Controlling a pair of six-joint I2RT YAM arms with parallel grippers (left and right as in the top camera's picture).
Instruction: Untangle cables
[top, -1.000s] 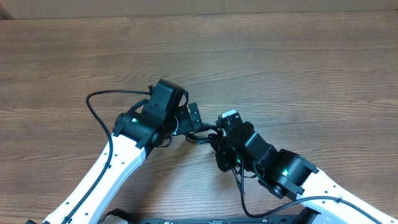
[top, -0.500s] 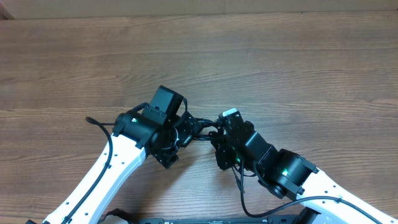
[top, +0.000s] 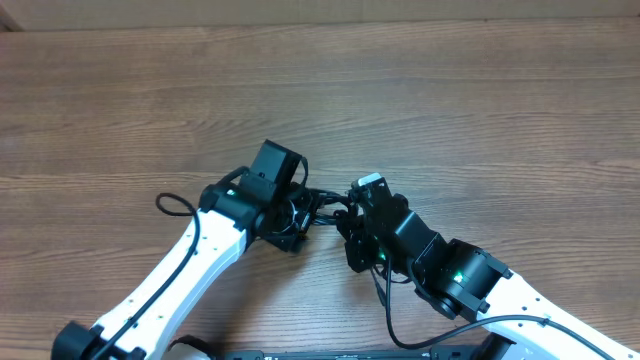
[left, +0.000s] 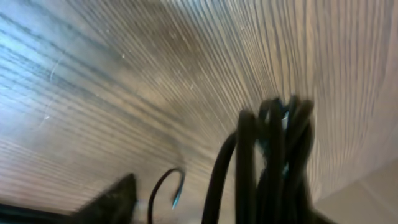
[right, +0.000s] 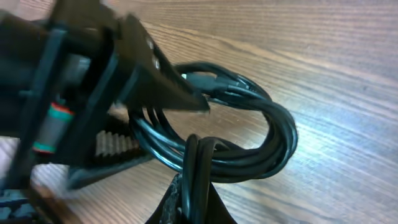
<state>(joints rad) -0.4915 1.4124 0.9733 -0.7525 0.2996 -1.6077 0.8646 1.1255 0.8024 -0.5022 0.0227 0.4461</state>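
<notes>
Just toward 7 o'clock from the middle of the table (top: 450, 100), the cables (top: 318, 207) sit as one dark clump between the two arms. The right gripper (top: 347, 216) comes in from 4 o'clock and is clamped tight on a few strands, which run up out of its tips in the right wrist view. The left gripper (top: 292, 218) reaches in from 8 o'clock. Its fingers stand on either side of the looped cords, about halfway apart, but the blur hides whether they press on them, so I cannot tell if it has a hold.

The job looks barely begun. The cords form one coil, with several loops lying over each other and no plug drawn free onto the wood. What is left, as I judge it, is nearly everything: pulling the coil open, separating each cord, and laying them well apart.
</notes>
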